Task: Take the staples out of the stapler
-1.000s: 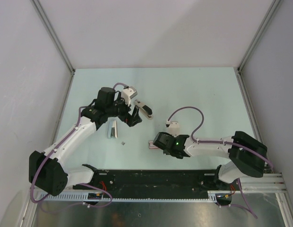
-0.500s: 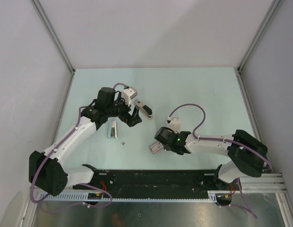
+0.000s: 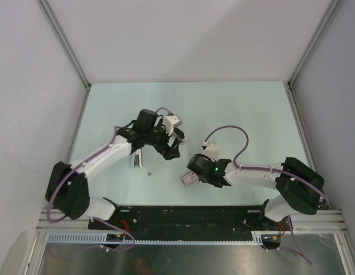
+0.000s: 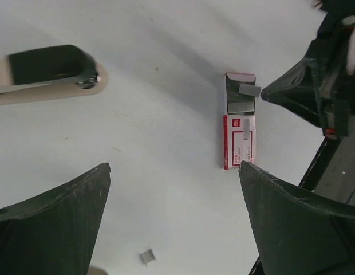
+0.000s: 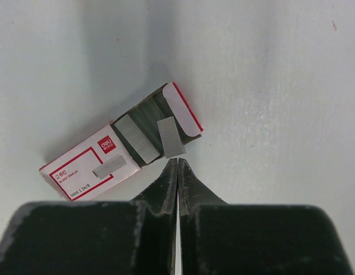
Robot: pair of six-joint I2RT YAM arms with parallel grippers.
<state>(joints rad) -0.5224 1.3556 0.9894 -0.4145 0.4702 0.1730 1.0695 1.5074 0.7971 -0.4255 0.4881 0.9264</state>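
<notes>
Now | left tool [image 4: 173, 166] spread wide | right tool [image 5: 177, 162] pinched closed

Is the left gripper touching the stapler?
Apart. In the left wrist view, bare table separates the stapler from the open left gripper.

Bright, even light falls from above onto the pale tabletop [image 3: 246, 114], without glare. My arms [image 3: 103, 158] throw soft grey shadows beneath them. In its wrist view my left hand [image 4: 173, 167] looms dark and a little blurred; the right wrist view is sharp, the print on the box [image 5: 80, 167] crisp
</notes>
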